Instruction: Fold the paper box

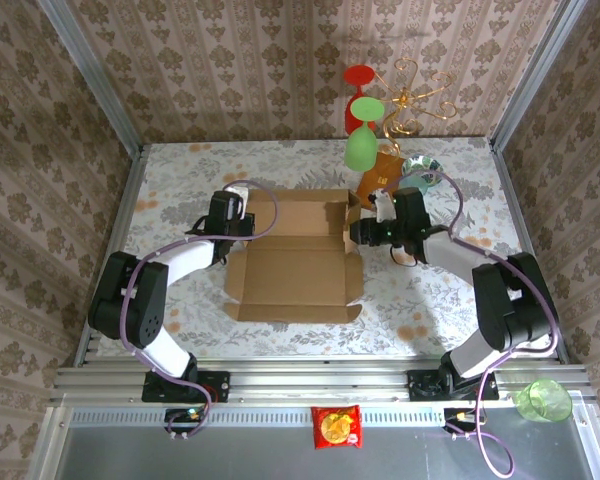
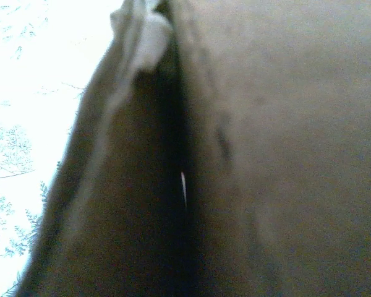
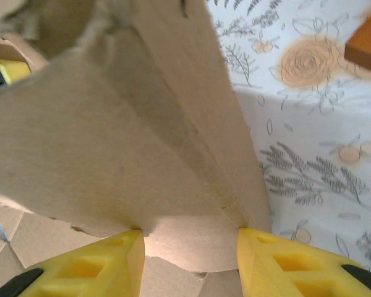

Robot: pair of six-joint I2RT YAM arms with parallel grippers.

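The paper box (image 1: 295, 258) is a tan cardboard sheet lying open in the middle of the table, its back and side flaps partly raised. My left gripper (image 1: 244, 224) is at the box's back left corner. In the left wrist view, dark cardboard (image 2: 284, 124) presses right up to the camera and hides the fingers, so it looks shut on the left flap. At the right side wall is my right gripper (image 1: 358, 232). Its yellow fingers (image 3: 120, 257) are part open around a folded flap (image 3: 111, 142), not gripping it.
An orange-brown packet (image 1: 380, 176) leans just behind the box's right corner, with a bowl (image 1: 421, 166), green (image 1: 360, 148) and red (image 1: 359, 77) ornaments and a gold wire stand (image 1: 420, 100) beyond. A green cup (image 1: 542, 398) and a snack pack (image 1: 336, 425) sit on the near rail.
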